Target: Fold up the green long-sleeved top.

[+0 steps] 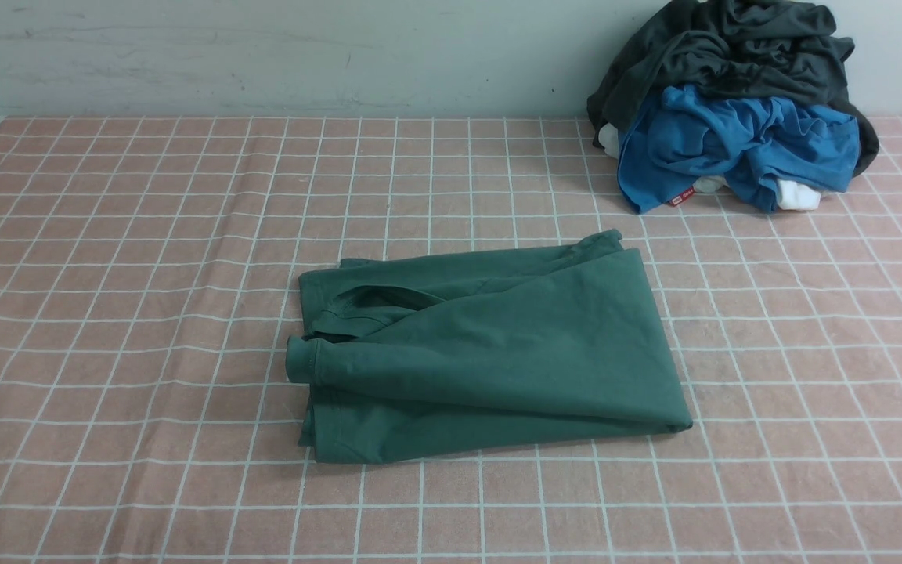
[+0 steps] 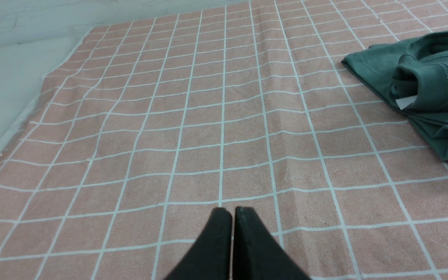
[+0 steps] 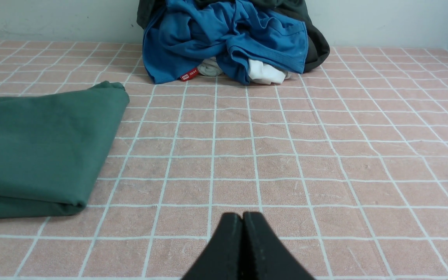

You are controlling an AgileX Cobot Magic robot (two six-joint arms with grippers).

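Green long-sleeved top (image 1: 490, 352) lies folded, well clear of clothes pile (image 1: 733, 102); my left gripper (image 2: 232, 212) & right gripper (image 3: 242, 216) pinched together, empty. Pref. leave stack undisturbed.

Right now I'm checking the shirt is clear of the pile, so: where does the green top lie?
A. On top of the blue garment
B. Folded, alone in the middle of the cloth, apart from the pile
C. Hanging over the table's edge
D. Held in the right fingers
B: the green top lies folded mid-cloth, with bare checked cloth between it and the pile at the far right.
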